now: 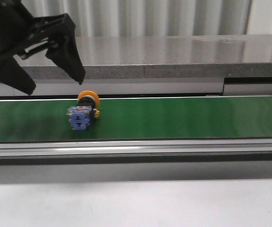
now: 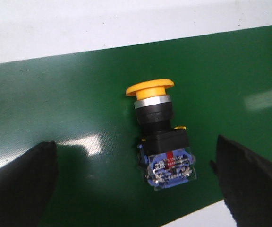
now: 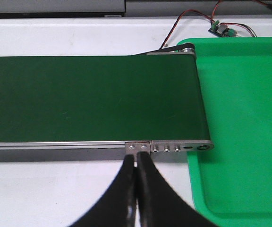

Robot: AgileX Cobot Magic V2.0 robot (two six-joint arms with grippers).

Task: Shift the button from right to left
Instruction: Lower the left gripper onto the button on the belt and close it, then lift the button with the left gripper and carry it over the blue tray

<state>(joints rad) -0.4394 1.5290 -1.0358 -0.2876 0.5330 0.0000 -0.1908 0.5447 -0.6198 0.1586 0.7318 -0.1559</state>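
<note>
Nearest the front camera, bare pale table (image 1: pixel 136 203), then green conveyor belt (image 1: pixel 197 117) across mid-frame. Button (image 1: pixel 82 111) lying on its side on the belt, left of centre, yellow cap toward the far edge. Left gripper (image 1: pixel 55 80) at upper left, above the button, spread wide, holding nothing. Right gripper (image 3: pixel 136 187) pressed fully together, empty, near the belt's end beside a green tray (image 3: pixel 249 118).

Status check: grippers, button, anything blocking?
Left gripper open above the button, not touching. Right gripper shut, empty. Button lies on its side on the green belt. Nothing blocking.
</note>
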